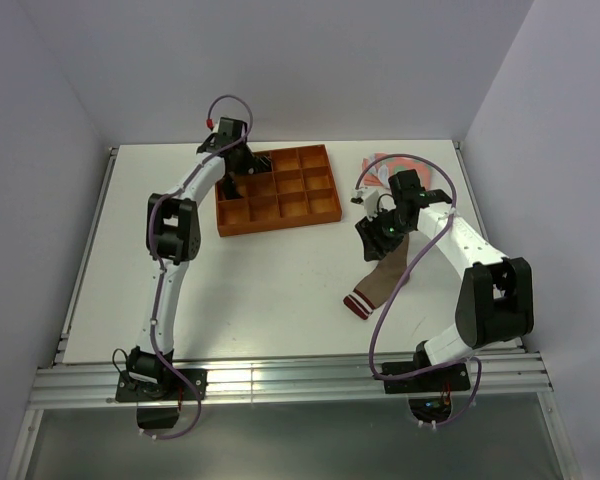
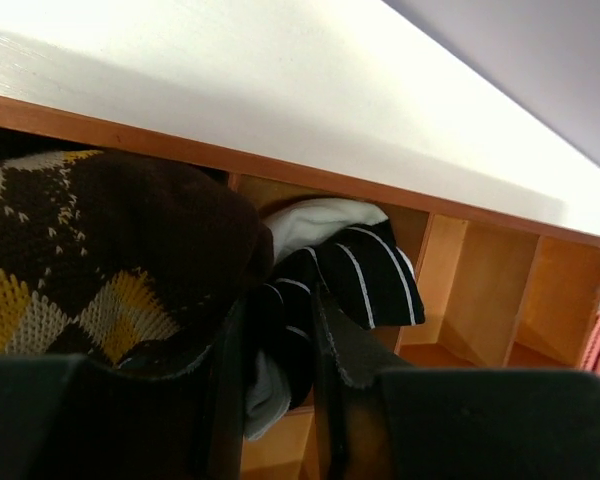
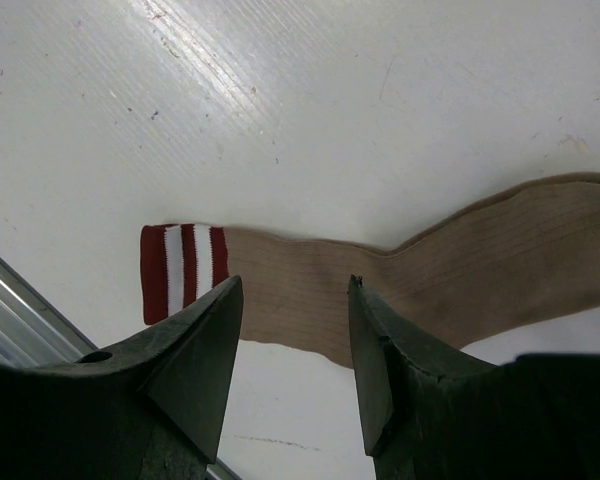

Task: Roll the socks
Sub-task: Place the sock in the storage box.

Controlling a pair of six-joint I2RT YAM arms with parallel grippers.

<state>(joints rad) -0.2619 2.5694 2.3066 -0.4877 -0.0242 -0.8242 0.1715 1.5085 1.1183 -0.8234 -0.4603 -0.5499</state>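
On my left wrist feed, the left gripper (image 2: 278,325) is clamped narrow on the black striped sock (image 2: 365,270), which sits bunched in a compartment of the orange tray (image 1: 277,224), just beside the brown checkered rolled sock (image 2: 100,250) in the next compartment. My right gripper (image 3: 295,290) hangs with its jaws apart over the tan sock (image 3: 480,260), holding nothing. That sock lies flat on the white table (image 3: 280,100), with its maroon-and-white cuff (image 3: 180,270) toward the near edge.

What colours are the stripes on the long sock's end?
Red and white on the cuff, clearest in right wrist view.
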